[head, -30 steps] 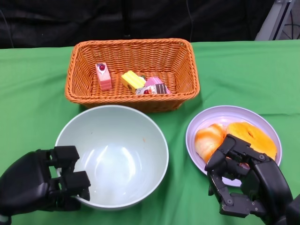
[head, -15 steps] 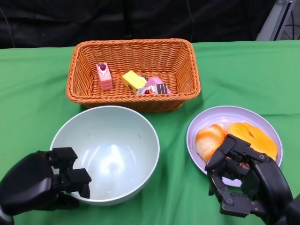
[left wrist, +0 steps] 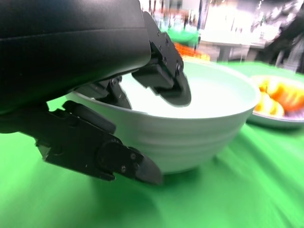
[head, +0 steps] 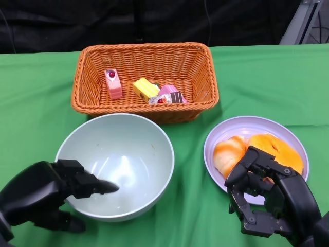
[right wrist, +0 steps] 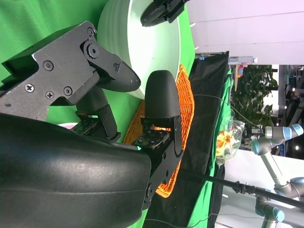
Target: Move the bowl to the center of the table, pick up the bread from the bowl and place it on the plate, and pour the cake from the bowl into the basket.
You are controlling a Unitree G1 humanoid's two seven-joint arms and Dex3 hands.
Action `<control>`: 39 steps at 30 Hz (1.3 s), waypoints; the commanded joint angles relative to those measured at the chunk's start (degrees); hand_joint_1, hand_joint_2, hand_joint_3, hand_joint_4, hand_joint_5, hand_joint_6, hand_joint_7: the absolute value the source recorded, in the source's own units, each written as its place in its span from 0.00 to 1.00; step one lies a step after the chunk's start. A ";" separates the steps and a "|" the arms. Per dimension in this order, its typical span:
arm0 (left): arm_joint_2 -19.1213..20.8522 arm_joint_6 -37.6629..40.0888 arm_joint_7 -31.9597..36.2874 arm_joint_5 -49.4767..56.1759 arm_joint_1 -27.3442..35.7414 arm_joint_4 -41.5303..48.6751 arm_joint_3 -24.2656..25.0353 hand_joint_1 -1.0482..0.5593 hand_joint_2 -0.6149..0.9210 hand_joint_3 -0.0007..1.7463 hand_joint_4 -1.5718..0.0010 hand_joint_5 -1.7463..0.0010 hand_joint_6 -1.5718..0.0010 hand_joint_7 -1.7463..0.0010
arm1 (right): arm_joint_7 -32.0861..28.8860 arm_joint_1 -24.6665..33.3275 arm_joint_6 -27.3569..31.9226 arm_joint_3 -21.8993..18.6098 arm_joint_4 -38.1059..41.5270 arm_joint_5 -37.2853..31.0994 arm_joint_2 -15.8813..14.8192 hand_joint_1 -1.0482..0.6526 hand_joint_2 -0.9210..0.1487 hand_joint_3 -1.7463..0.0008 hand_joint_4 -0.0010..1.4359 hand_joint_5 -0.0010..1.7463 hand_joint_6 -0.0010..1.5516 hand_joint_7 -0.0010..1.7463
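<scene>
1. The pale green, round, glossy bowl [head: 115, 164] sits on the green cloth-covered table [head: 257, 82], near the front edge and a little to the robot's left of the middle; nothing shows inside it.
2. The black left hand [head: 46, 195] is at the bowl's near-left rim: its upper fingers [head: 95, 184] reach over the rim into the hollow, and its thumb lies low outside the wall. The left wrist view shows a clear gap between both and the bowl, so the hand is spread loose and holds nothing.
3. The black right hand [head: 270, 198] hangs over the near edge of the lilac round plate [head: 247, 126], fingers curled inward; I cannot tell whether anything is pinched in them.
4. On that plate lie two orange-and-cream bread pieces [head: 257, 150], side by side and touching.
5. Farther back, just behind the bowl, stands the orange woven rectangular basket [head: 145, 56], with a pink cake slice [head: 113, 83], a yellow cake block [head: 145, 88], and a pink-and-brown cake piece [head: 171, 95] inside.
</scene>
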 commanded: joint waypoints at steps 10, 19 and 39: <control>-1.75 -1.66 -59.60 -49.15 4.24 1.89 9.84 0.00 1.00 0.10 0.95 1.00 0.92 0.99 | 0.24 -0.28 -0.34 -0.42 0.09 0.43 -0.78 0.57 0.35 0.37 0.48 1.00 0.37 0.88; -6.50 32.06 -94.30 -89.49 15.40 -22.76 26.60 0.06 1.00 0.09 0.77 0.95 0.82 0.97 | 0.30 -0.41 0.18 -0.16 -0.21 0.48 -0.73 0.57 0.37 0.36 0.48 1.00 0.37 0.88; -21.91 48.71 -84.64 -84.44 31.06 -46.76 46.33 0.66 0.88 0.53 0.47 0.10 0.49 0.25 | 1.17 0.52 -3.04 -1.03 -0.57 1.24 -1.03 0.56 0.40 0.34 0.50 0.99 0.39 0.86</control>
